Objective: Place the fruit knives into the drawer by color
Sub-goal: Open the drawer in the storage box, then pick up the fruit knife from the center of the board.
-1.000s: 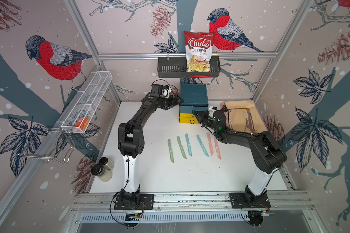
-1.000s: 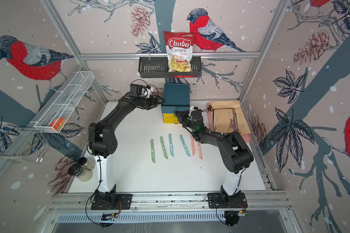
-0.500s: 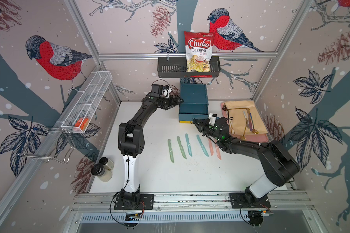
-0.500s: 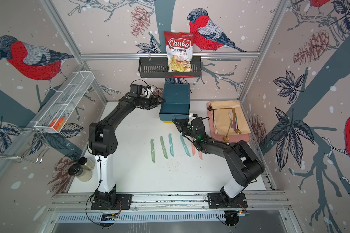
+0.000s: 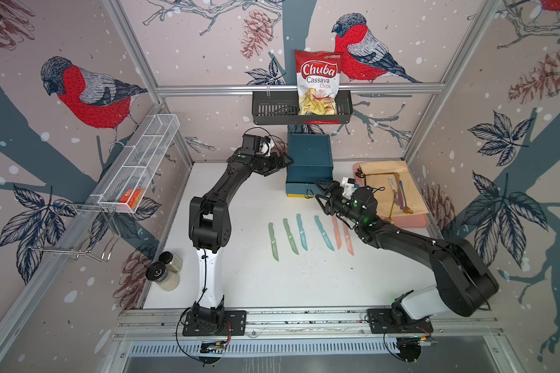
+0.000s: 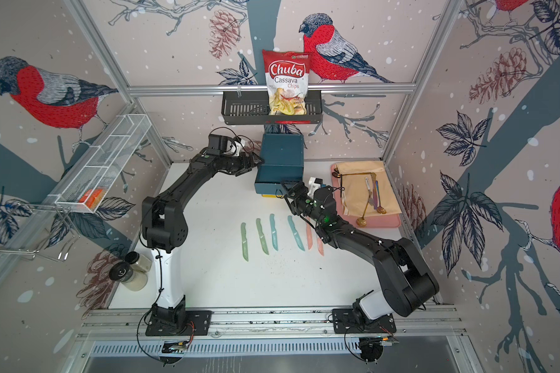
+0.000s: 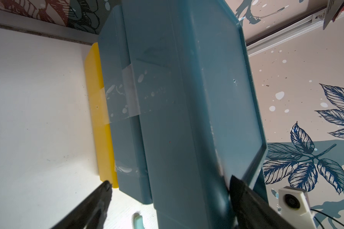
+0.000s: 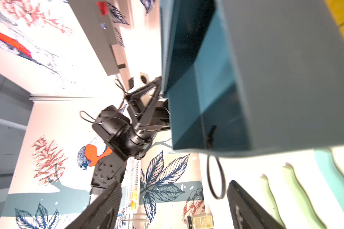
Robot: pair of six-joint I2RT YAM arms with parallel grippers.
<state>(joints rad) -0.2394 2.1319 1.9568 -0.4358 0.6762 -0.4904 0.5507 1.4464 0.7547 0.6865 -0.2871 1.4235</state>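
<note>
Top drawer (image 5: pixel 303 188) out. Right hand (image 5: pixel 317 190) apart before chest (image 5: pixel 309 151), left hand (image 5: pixel 283 162) apart beside it. Next, probably: grab green knife (image 5: pixel 274 237).

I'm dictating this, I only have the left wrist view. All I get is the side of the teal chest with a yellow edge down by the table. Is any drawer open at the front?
Observer: Yes. The top drawer is pulled out; the right wrist view looks into its dark teal inside.
Operator: Is the right arm holding its pull?
Observer: No. The right gripper has its fingers spread, and the black loop pull hangs free between them.
</note>
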